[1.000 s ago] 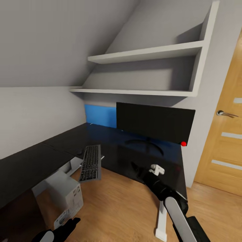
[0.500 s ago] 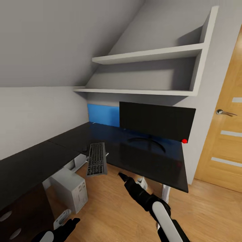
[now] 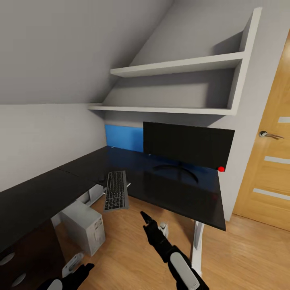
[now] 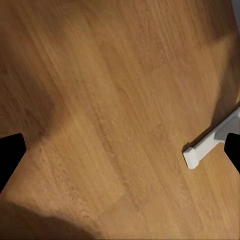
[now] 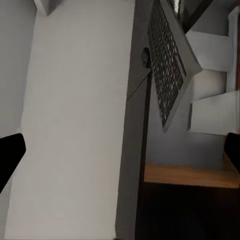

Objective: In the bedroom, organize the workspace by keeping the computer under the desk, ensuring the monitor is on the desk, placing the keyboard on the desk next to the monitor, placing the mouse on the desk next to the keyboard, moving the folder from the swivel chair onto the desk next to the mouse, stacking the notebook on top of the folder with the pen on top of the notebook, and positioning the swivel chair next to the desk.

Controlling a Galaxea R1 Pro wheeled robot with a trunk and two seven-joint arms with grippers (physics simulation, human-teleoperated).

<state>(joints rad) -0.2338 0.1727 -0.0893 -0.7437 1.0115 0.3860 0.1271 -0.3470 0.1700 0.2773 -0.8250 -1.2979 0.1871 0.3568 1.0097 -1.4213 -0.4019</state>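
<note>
Now I see the slim dark keyboard overhanging the desk edge.
Both my grippers, left and right, stand open; mouse unclear.

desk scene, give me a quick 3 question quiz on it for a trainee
1. True or false: the monitor stands on the desk.
2. Where does the keyboard lie? A) wholly on the desktop B) overhanging the desk's front edge C) on the floor
3. Fill in: the computer stands on the ____ beside the desk.

Key: 1 true; 2 B; 3 floor
</note>
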